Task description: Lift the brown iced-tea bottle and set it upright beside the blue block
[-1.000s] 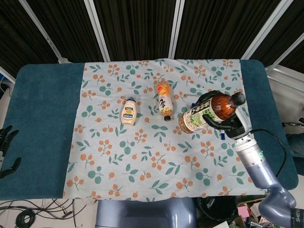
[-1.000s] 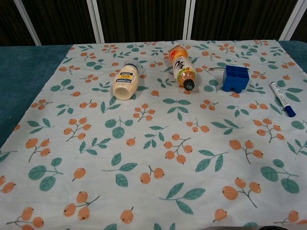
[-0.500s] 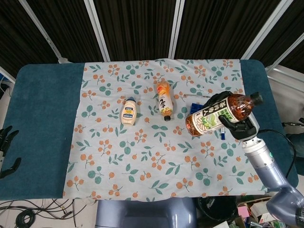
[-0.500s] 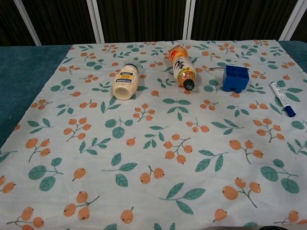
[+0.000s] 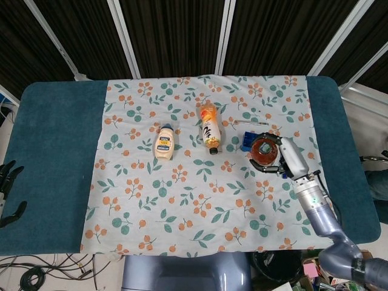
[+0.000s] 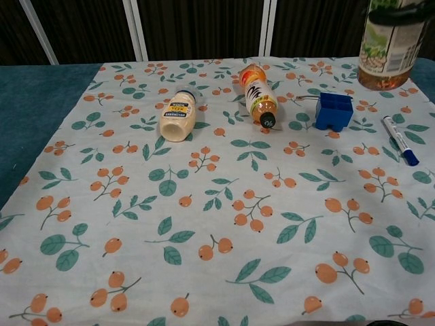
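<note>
so our right hand (image 5: 284,159) has its fingers wrapped round the brown iced-tea bottle (image 6: 392,42), and the bottle's upright now. from the head view we're looking nearly straight down on it, so we mostly see a round brown circle ringed by dark fingers. from the chest view we see its lower part with the green label, hanging in the air above and a bit right of the blue block (image 6: 334,111), not touching the cloth as far as we can tell.

taking the blue block as our landmark: the white marker (image 6: 399,149) lies just right of it and a little nearer us. the orange drink bottle (image 6: 258,94) lies on its side to the left of the block, cap end pointing toward us. further left of that is the pale mayo-looking bottle (image 6: 179,116), also lying down. everything sits on the floral cloth (image 6: 204,224) spread over the teal counter (image 5: 54,151).

our left hand (image 5: 8,193) is way off from the block, over the counter's left end, fingers spread and holding nothing.
</note>
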Controlling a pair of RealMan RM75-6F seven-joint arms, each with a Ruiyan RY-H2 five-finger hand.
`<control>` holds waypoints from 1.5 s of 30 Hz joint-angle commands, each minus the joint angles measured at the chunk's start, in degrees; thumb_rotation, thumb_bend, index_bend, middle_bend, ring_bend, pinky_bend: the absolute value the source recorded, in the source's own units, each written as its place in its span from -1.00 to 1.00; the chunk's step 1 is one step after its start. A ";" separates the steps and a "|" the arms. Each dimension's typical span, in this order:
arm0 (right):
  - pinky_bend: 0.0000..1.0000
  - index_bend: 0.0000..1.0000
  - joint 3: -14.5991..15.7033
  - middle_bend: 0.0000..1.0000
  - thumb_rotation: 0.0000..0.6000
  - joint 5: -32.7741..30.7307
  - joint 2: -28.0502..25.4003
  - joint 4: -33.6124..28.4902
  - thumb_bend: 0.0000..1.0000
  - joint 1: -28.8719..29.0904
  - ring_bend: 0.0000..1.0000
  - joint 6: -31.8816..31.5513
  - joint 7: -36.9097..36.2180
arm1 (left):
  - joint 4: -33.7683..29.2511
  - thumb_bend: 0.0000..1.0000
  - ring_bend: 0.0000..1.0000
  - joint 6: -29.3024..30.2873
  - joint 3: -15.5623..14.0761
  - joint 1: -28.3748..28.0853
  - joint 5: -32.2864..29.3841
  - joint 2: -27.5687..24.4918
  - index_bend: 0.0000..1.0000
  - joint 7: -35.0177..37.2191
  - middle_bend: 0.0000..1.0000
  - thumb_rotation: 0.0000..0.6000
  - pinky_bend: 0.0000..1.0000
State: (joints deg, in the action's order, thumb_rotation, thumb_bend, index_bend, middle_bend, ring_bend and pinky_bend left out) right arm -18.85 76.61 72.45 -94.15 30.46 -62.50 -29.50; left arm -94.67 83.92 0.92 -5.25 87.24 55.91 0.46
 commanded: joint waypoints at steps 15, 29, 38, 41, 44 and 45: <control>0.51 0.20 2.42 0.12 1.00 -7.43 15.64 15.45 0.05 1.11 0.22 1.50 -0.57 | -0.13 -0.27 -0.99 -0.29 0.02 -0.06 -0.28 -0.08 -0.80 -0.40 -1.00 1.00 -0.85; 0.35 0.07 4.46 0.01 1.00 -7.33 21.86 22.15 -0.17 0.10 0.13 3.37 -4.10 | -0.19 -0.27 -0.99 -0.55 0.00 -0.12 -0.47 -0.20 -0.80 -0.52 -1.00 1.00 -0.83; -0.53 -0.80 5.28 -0.82 1.00 -3.45 22.44 23.21 -0.71 0.04 -0.58 4.01 -9.82 | -0.17 -0.27 -0.99 -0.63 0.03 -0.15 -0.55 -0.27 -0.80 -0.49 -1.00 1.00 -0.82; -0.63 -0.98 6.04 -0.98 1.00 -1.14 21.56 23.06 -0.83 0.06 -0.76 3.95 -11.96 | -0.14 -0.27 -0.99 -0.66 0.01 -0.16 -0.55 -0.26 -0.80 -0.55 -1.00 1.00 -0.82; -0.69 -1.00 6.47 -1.00 1.00 0.30 20.76 22.79 -0.92 -0.19 -0.84 3.38 -13.33 | -0.14 -0.27 -0.99 -0.69 0.02 -0.17 -0.59 -0.27 -0.79 -0.59 -1.00 1.00 -0.82; -0.70 -1.00 6.49 -1.00 1.00 0.56 20.42 22.47 -0.93 -0.37 -0.84 3.12 -13.94 | -0.15 -0.27 -0.99 -0.71 0.01 -0.17 -0.58 -0.26 -0.79 -0.63 -1.00 1.00 -0.82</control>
State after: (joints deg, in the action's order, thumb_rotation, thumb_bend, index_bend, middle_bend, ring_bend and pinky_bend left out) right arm -12.54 76.78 93.29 -71.34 30.30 -59.04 -42.85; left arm -94.82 83.22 0.93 -5.42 86.66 55.65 -0.16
